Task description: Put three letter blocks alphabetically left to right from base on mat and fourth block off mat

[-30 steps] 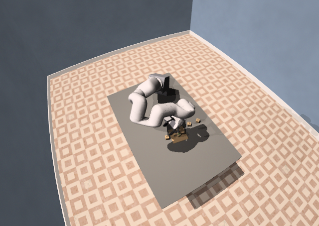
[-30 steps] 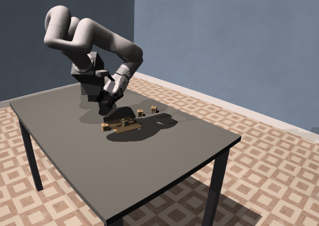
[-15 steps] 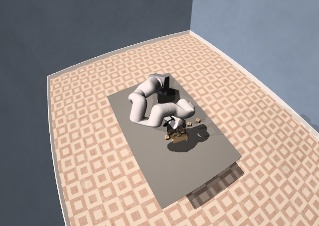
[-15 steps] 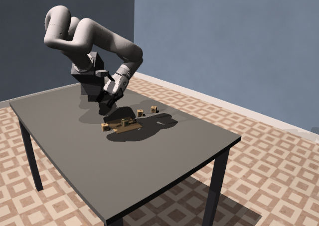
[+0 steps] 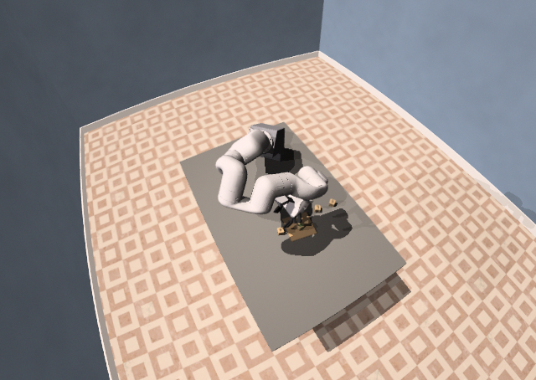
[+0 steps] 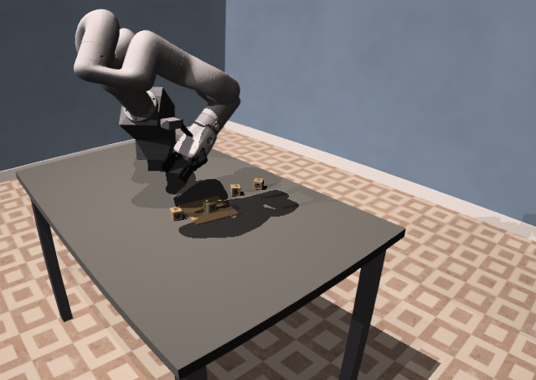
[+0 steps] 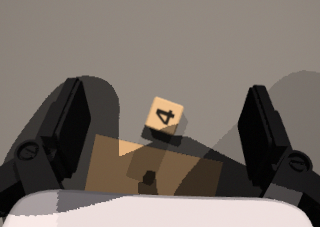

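Observation:
A wooden block with a dark 4 on top (image 7: 165,115) lies off the mat (image 7: 105,162) (image 5: 302,233) (image 6: 216,216), just beyond its edge; it seems to be the block at the mat's left side (image 5: 280,230) (image 6: 176,213) in the top and exterior views. Another block (image 6: 209,206) stands on the mat in shadow. Two more blocks lie off the mat to the right, a nearer one (image 5: 317,207) (image 6: 235,189) and a farther one (image 5: 332,202) (image 6: 258,183). Their top marks are too small to read. My gripper (image 6: 174,174) (image 7: 165,101) is open and empty, above the table beside the mat.
The grey table (image 5: 250,264) (image 6: 260,272) carries everything. The robot's base (image 5: 276,151) (image 6: 149,138) stands behind the mat. Arm shadows cover much of the mat, and the gripper body hides its near part in the wrist view.

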Action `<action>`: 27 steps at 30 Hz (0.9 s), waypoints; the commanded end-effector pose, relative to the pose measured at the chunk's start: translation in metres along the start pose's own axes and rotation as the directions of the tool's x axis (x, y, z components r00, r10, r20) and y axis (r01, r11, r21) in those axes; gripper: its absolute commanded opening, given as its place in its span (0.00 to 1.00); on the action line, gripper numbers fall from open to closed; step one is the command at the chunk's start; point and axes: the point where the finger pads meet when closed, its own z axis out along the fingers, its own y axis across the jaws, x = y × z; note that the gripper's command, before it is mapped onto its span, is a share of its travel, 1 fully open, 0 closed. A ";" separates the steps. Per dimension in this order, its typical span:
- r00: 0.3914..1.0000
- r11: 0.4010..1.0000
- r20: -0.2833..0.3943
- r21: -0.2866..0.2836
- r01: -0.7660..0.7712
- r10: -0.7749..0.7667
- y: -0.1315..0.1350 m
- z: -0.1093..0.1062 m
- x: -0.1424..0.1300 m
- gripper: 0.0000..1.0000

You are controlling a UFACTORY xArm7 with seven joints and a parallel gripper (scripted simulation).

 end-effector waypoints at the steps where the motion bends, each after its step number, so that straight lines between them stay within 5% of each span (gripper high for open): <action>1: 1.000 1.000 0.002 0.002 -0.002 0.002 -0.001 -0.001 0.000 1.00; 17: 0.999 1.000 0.051 -0.017 0.004 -0.004 0.002 -0.002 -0.006 1.00; 27: 0.943 0.996 0.332 -0.079 0.029 -0.001 0.006 -0.017 -0.038 1.00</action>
